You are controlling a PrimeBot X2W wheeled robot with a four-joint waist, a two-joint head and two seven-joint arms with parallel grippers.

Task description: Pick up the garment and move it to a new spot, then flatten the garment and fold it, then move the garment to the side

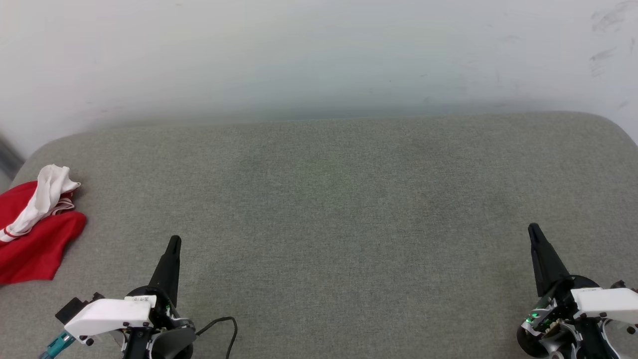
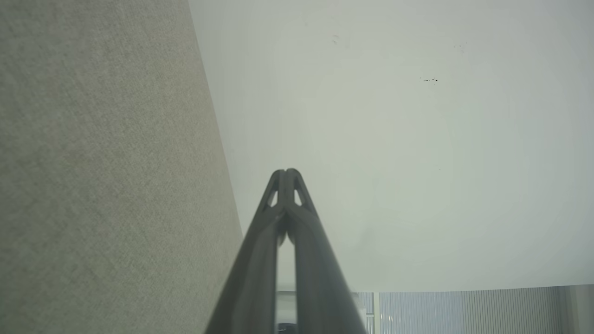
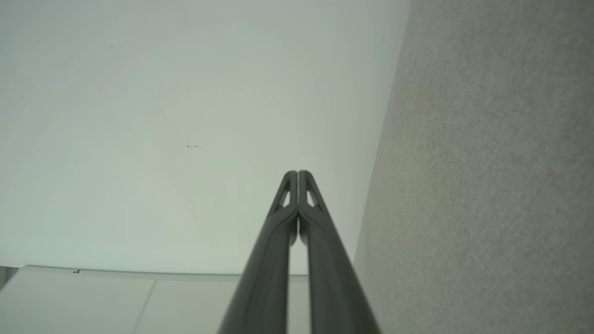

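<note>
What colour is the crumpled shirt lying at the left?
The shirt is red, with a white sleeve draped on top. The head view shows it best.

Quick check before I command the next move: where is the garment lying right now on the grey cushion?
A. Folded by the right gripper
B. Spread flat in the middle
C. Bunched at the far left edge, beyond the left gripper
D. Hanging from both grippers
C: in the head view the garment lies crumpled at the left edge of the grey cushion, apart from the shut left gripper, nothing held.
</note>
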